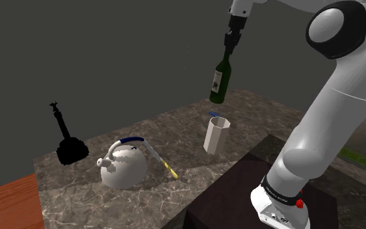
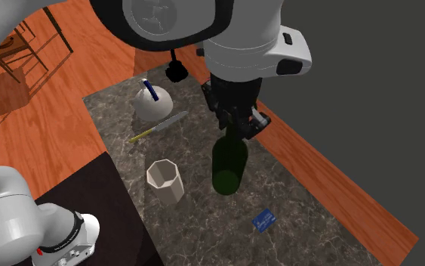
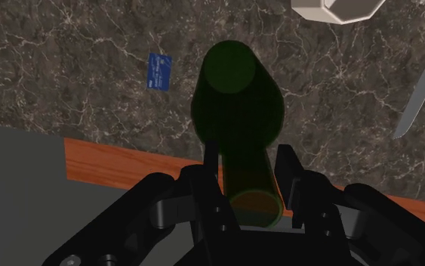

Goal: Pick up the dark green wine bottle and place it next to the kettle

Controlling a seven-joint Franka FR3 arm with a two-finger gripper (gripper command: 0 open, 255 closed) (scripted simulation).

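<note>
Dark brown marble tabletop point(image 1: 175, 133) with pale veins, over an orange wood floor point(image 2: 339, 189), plain grey wall behind. Hanging in the air well above that tabletop: a dark green glass wine bottle point(image 1: 220, 81), pale label on its side, base down, leaning a little in the shoulder view. Clamped at the neck by the black two-finger tool point(image 1: 231, 40), one finger pressed to each side in the wrist view. Below the bottle and just to one side, a white hexagonal cup point(image 1: 216, 133), upright, mouth open upward. Beyond the cup, flat on the marble, a small blue card point(image 2: 263, 220), with bare stone all round it out to the edge. Further along, a yellow-handled knife point(image 1: 164, 164) lying flat, just beside a white rounded kettle point(image 1: 124, 166) with a dark blue handle. Open marble between cup and knife. Past the kettle, near the tabletop's far end, a black bottle-shaped silhouette point(image 1: 67, 142).
</note>
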